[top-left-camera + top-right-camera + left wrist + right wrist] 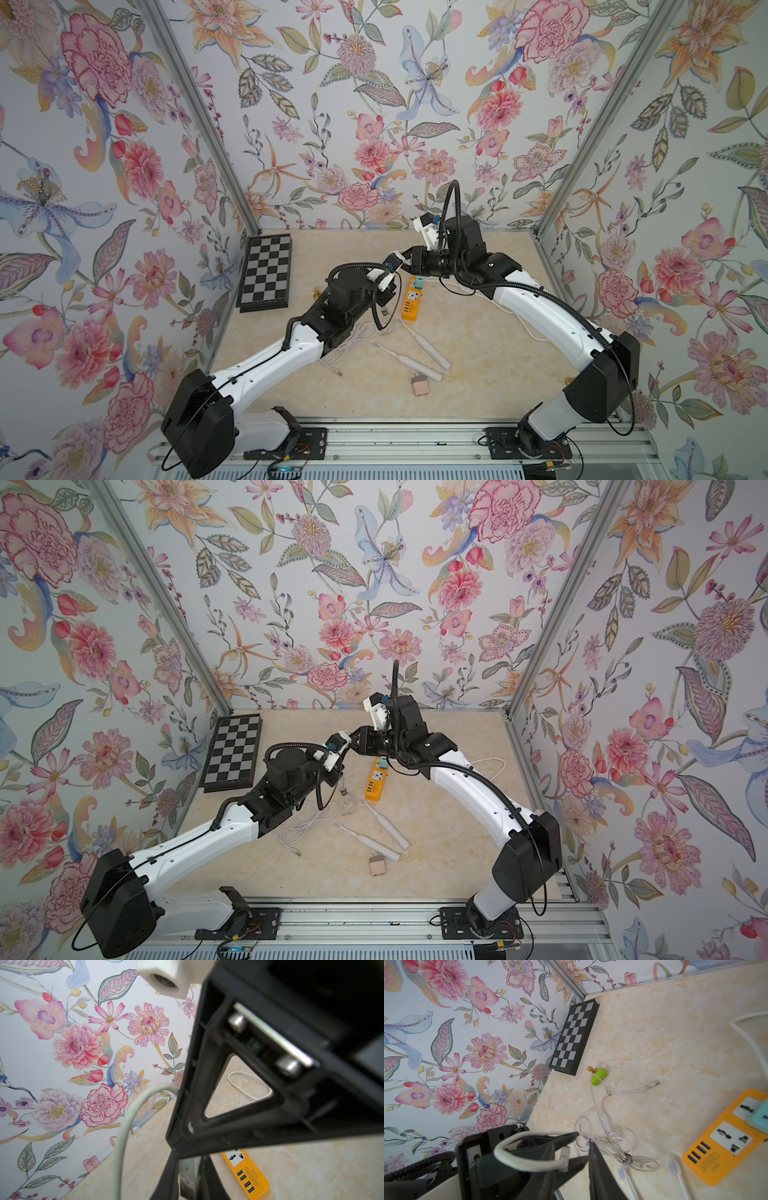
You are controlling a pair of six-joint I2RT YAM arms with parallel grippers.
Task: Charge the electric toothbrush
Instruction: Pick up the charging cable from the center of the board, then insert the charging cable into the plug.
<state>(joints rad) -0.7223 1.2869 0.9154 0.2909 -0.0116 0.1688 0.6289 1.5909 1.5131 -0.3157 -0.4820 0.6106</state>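
right wrist view showed the left gripper (572,1148) clamped on the looped white cable (517,1159), the right gripper (572,1159) with jaws apart either side of its end. two white electric toothbrushes (426,345) lay just near of the orange plastic power strip (411,299).

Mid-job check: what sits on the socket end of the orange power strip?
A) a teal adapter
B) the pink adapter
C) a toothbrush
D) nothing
A: in both top views a teal adapter sits on the orange power strip's far socket, while the pink adapter lies apart from it.
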